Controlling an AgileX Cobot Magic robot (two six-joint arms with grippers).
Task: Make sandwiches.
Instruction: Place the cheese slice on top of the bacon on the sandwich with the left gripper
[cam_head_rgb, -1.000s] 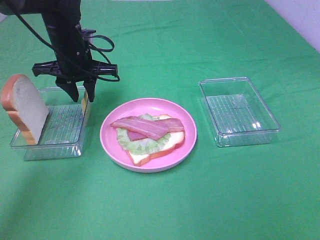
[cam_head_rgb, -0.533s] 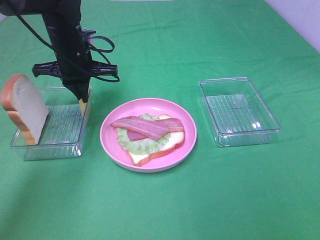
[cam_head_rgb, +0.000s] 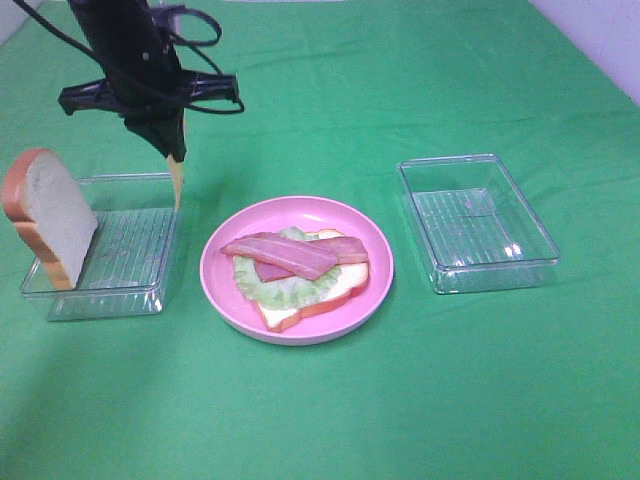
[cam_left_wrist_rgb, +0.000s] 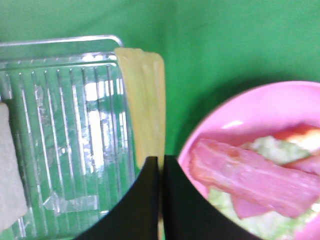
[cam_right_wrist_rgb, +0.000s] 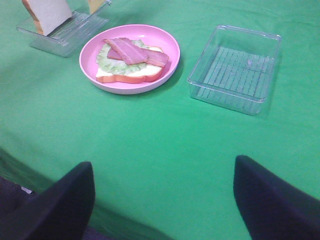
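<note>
Exterior high: a thin yellow cheese slice (cam_head_rgb: 176, 182) is clamped in the black left gripper (cam_head_rgb: 172, 150), above the right wall of the left clear plastic tray (cam_head_rgb: 130, 255). An open sandwich (cam_head_rgb: 300, 272) of bread, lettuce and meat is laid on the round pink plate (cam_head_rgb: 300, 207), centre. Left wrist: the jaws are pressed onto the slice. Right wrist: the right gripper (cam_right_wrist_rgb: 163, 165) is spread apart.

The green cloth cover (cam_head_rgb: 420, 400) is matt. The round pink plastic plate (cam_head_rgb: 214, 268) is glossy, the right-hand clear ribbed plastic rectangular tray (cam_head_rgb: 478, 222) shiny. The thin yellow cheese slice (cam_left_wrist_rgb: 145, 100) looks smooth.
</note>
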